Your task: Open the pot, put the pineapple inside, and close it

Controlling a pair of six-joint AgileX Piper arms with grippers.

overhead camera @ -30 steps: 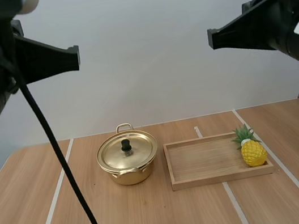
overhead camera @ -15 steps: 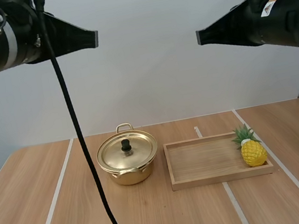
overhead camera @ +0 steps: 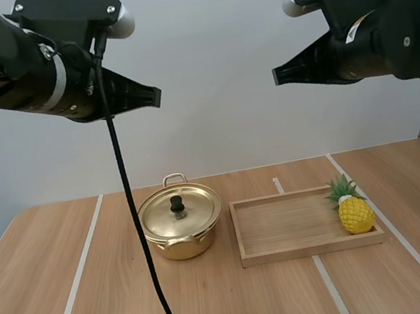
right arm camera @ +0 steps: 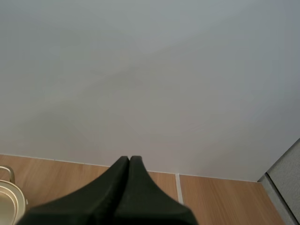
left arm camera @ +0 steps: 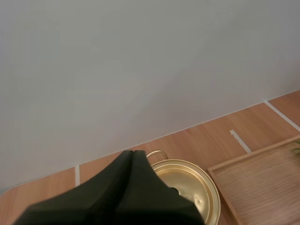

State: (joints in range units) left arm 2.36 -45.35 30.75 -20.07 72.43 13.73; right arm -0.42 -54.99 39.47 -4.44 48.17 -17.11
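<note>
Pot (overhead camera: 182,230) with lid (overhead camera: 179,210) on, at 9 o'clock of tray (overhead camera: 290,252) | pineapple (overhead camera: 355,212) upright at tray's 3 o'clock end | left gripper (overhead camera: 155,96) clenched on nothing, raised well clear of pot | right gripper (overhead camera: 279,75) clenched, empty, raised well clear of tray

Free air over lidded pot (overhead camera: 180,220), tray (overhead camera: 286,225) and pineapple (overhead camera: 356,213)

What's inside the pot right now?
The pot has its lid on, so its inside is hidden. The pineapple is visible outside it, on the tray.
</note>
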